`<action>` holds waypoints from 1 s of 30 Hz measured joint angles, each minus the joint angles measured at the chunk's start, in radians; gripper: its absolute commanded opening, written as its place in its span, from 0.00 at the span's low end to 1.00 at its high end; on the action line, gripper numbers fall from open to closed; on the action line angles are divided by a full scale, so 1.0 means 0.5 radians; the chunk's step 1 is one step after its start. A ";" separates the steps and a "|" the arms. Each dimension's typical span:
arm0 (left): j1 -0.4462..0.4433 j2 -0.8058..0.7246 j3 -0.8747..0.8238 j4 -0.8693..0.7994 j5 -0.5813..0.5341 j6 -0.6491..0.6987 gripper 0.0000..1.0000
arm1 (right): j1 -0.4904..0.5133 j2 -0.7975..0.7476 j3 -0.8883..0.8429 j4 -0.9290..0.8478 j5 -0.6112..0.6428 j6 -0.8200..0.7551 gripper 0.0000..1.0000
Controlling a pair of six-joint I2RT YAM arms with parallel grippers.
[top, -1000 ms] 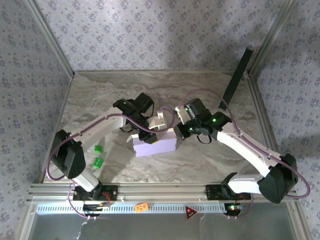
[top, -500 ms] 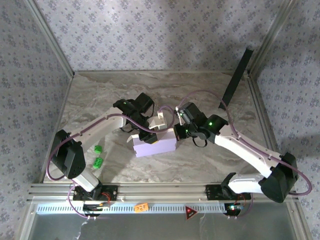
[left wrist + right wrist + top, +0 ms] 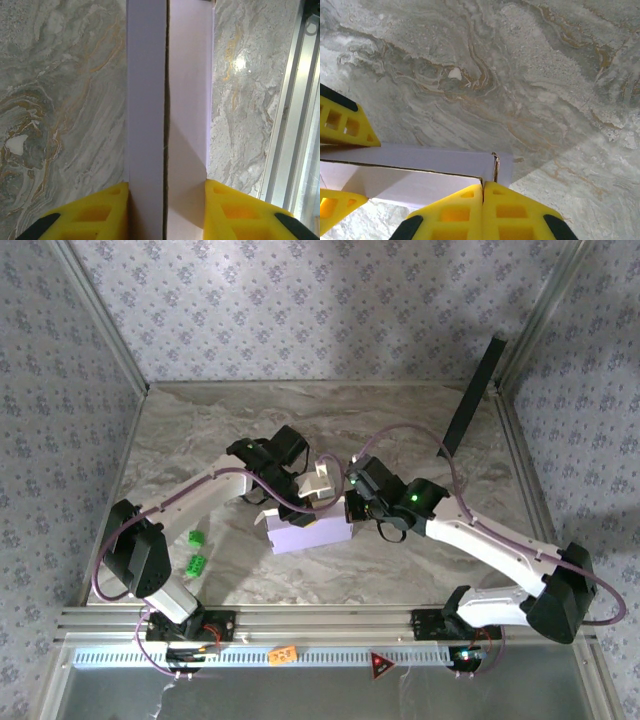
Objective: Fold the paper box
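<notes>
the paper box (image 3: 310,531) sits mid-table (image 3: 200,430) on the marble, lavender side out and partly folded. left gripper (image 3: 166,196) is clamped across it, a yellow pad on each side. right gripper (image 3: 483,201) is clenched tight, pads together. it sits right at the box's end corner, maybe touching, hard to say.

- No text or number was legible.
- Lower centre, top view: orange tag (image 3: 283,652) and red triangular sign (image 3: 380,665) on the rail (image 3: 330,655) (markings too small).
</notes>
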 measured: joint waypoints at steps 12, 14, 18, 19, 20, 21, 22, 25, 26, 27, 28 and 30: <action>-0.009 0.008 0.014 0.054 -0.062 -0.007 0.34 | 0.088 -0.106 -0.169 0.182 0.206 0.100 0.00; -0.014 0.028 0.037 0.058 -0.072 -0.006 0.36 | 0.098 -0.106 -0.172 0.182 0.259 0.098 0.00; -0.019 0.082 0.101 0.066 -0.108 0.011 0.39 | 0.101 -0.106 -0.189 0.181 0.343 0.098 0.00; -0.019 0.093 0.115 0.066 -0.116 0.015 0.39 | 0.101 -0.106 -0.194 0.182 0.356 0.097 0.00; -0.019 0.104 0.127 0.071 -0.127 0.021 0.40 | 0.101 -0.106 -0.200 0.183 0.364 0.097 0.00; -0.019 0.106 0.134 0.076 -0.140 0.025 0.42 | 0.101 -0.106 -0.208 0.190 0.370 0.097 0.00; -0.019 0.106 0.137 0.077 -0.152 0.026 0.46 | 0.101 -0.106 -0.214 0.199 0.371 0.097 0.00; -0.016 0.101 0.140 0.111 -0.206 0.003 0.59 | 0.096 -0.106 -0.227 0.217 0.369 0.098 0.00; -0.010 0.092 0.140 0.135 -0.227 -0.015 0.62 | 0.095 -0.106 -0.227 0.219 0.363 0.097 0.00; -0.001 0.073 0.138 0.159 -0.245 -0.032 0.64 | 0.093 -0.106 -0.227 0.220 0.360 0.097 0.00; 0.008 0.050 0.136 0.180 -0.258 -0.043 0.65 | 0.088 -0.106 -0.227 0.220 0.355 0.098 0.00; 0.037 -0.045 0.113 0.238 -0.279 -0.098 0.67 | 0.072 -0.106 -0.227 0.220 0.340 0.097 0.00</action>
